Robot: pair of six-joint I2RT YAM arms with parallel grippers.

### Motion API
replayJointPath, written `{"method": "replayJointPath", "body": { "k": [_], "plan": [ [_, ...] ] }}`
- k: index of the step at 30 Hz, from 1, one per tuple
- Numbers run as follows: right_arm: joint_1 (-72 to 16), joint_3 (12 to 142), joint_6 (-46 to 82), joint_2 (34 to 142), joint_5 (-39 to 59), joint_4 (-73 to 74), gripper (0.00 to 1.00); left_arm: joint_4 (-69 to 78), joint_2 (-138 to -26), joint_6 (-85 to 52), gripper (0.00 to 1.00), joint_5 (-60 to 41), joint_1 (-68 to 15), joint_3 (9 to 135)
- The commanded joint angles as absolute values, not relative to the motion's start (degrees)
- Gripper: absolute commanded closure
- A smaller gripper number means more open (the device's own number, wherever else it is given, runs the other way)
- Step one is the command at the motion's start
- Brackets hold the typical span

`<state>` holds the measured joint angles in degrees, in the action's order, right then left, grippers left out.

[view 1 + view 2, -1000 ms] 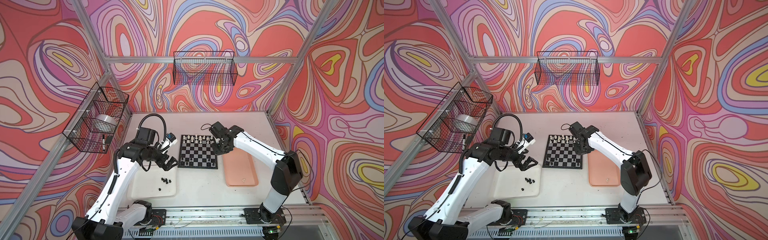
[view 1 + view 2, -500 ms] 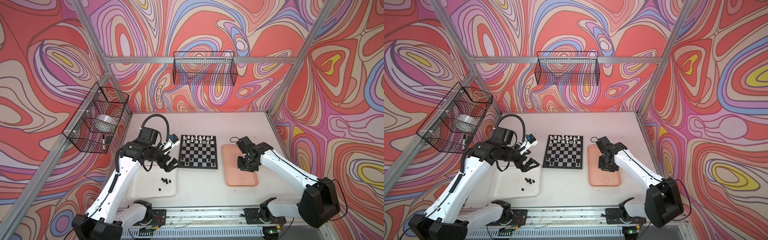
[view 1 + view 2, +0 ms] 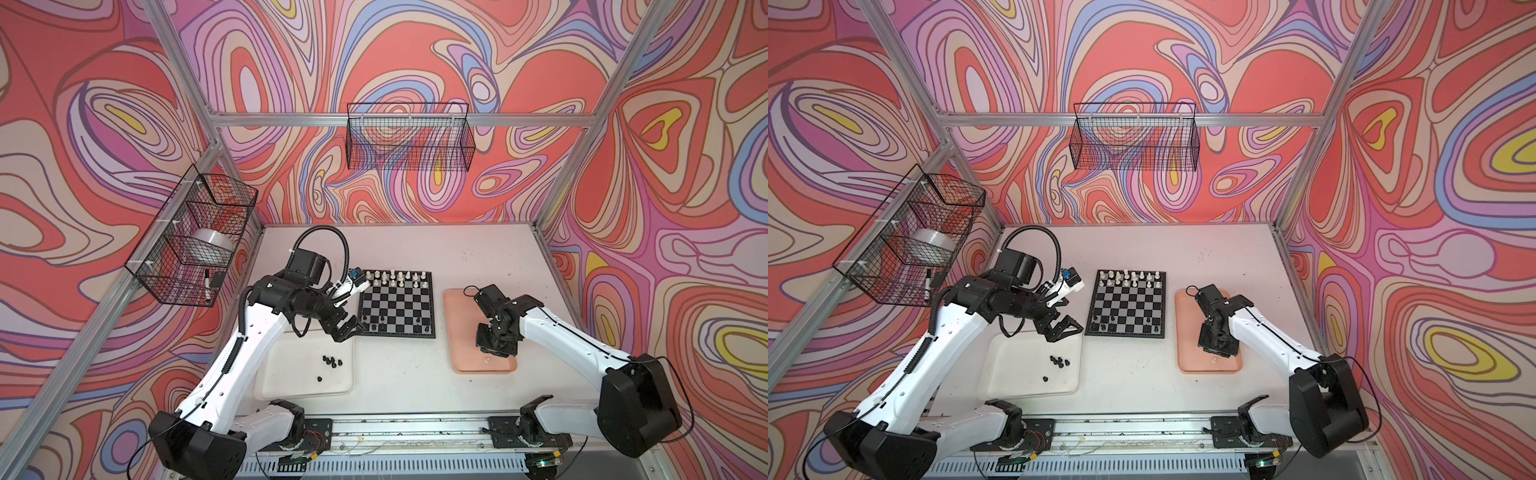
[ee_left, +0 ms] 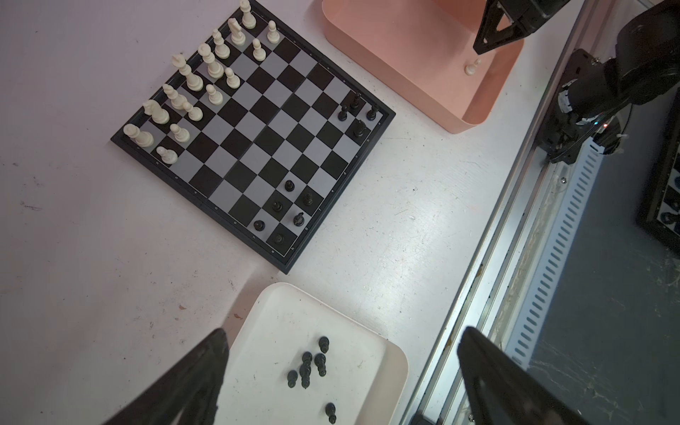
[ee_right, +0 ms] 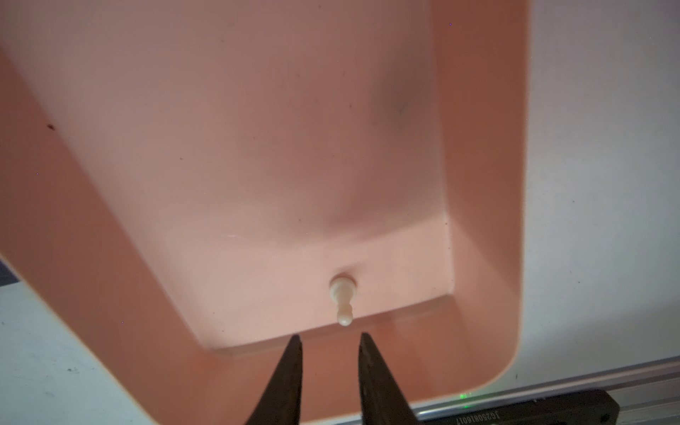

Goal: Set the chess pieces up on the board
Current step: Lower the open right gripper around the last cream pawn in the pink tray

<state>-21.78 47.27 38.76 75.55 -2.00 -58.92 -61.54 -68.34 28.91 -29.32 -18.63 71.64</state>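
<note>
In both top views the board [image 3: 397, 303] lies mid-desk. Cream chess pieces [image 3: 395, 277] fill its far rows and a few black ones [image 3: 376, 328] stand on its near rows. The left gripper [image 3: 347, 328] hangs just beside the board's near left corner, jaws wide apart and empty. The right gripper [image 3: 1219, 351] hovers over the pink tray [image 3: 1185, 332], right of the board.

The left wrist view shows loose black pieces [image 4: 309, 364] in the white tray [image 4: 368, 368], near the board's black end.

In the right wrist view the right jaws stand narrowly apart, gripping nothing. A cream pawn [image 5: 342, 301] sits in the pink tray just beyond their tips.
</note>
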Motion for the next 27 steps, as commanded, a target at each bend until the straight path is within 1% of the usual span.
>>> {"method": "replayJointPath", "body": {
  "k": [1,16,27],
  "plan": [
    [-21.56,46.58,40.8,75.37,-1.86,-58.51,0.73,-62.34,-69.32,30.11,0.02,-30.1,-19.26,73.12],
    [-21.53,44.26,42.45,78.43,-0.44,-55.84,0.73,-62.31,-70.04,29.97,0.03,-30.15,-19.96,72.42],
    [-21.53,42.76,42.8,80.82,-0.32,-53.32,0.77,-62.33,-71.26,30.14,0.04,-30.17,-20.37,72.59]
  ]
}}
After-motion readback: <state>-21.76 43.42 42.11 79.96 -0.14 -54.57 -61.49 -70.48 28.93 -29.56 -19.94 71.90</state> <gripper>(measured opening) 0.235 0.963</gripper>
